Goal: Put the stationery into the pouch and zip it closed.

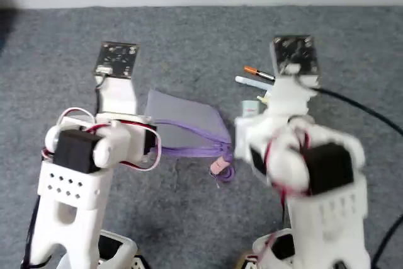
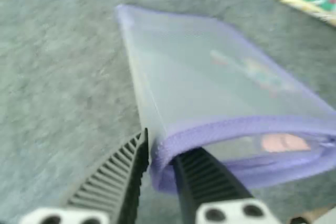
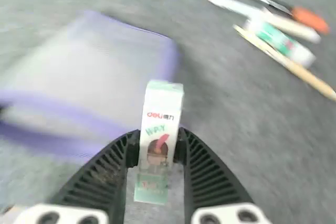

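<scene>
My left gripper [image 2: 157, 157] is pinched narrow on the zip-side edge of the pouch [image 2: 210, 98], one finger on either side of the purple seam at the end nearest my left arm. The pouch is pale lilac mesh and hangs tilted over the middle of the grey worktop [image 1: 189, 29], between my two arms, with its zipped edge turned toward the near edge. A pink pull tab [image 1: 219, 165] hangs at the pouch's right near corner. My right gripper [image 3: 156, 137] is closed around an eraser [image 3: 160, 108], a small white-and-green block held upright between the fingers with its top standing clear above them. It is close to the pouch's right end, though I cannot tell whether the two touch. The remaining stationery lies together on the worktop toward the far right, beyond my right arm and apart from the pouch. It is an orange-capped pen [image 3: 268, 1], a white pen [image 3: 247, 10] just beside it, a green-and-white tube [image 3: 278, 40], and a wooden pencil [image 3: 286, 64] lying nearest to my right gripper.
</scene>
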Controlling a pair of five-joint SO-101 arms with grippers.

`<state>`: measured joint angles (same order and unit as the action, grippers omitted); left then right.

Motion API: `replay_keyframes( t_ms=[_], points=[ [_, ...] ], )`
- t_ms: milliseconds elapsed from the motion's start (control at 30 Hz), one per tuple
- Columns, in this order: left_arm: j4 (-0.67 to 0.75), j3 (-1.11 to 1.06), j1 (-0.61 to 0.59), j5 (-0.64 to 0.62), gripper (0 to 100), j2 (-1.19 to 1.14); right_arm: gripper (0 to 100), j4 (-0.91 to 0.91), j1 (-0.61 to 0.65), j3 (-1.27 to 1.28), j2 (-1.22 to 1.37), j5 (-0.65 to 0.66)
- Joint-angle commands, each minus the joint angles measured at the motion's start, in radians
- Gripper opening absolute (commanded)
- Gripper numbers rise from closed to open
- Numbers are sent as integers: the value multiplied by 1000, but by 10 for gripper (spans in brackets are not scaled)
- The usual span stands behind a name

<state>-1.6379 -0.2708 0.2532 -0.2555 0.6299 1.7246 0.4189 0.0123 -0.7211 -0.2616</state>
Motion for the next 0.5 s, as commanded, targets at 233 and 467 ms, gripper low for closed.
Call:
replay_keyframes(
  t_ms=[233, 467],
  points=[
    [195, 53, 58, -69, 29, -3, 8, -303, 94, 66, -186, 11],
    [219, 50, 57, -69, 29, -3, 8, -697, 117, 276, -237, 12]
  ],
)
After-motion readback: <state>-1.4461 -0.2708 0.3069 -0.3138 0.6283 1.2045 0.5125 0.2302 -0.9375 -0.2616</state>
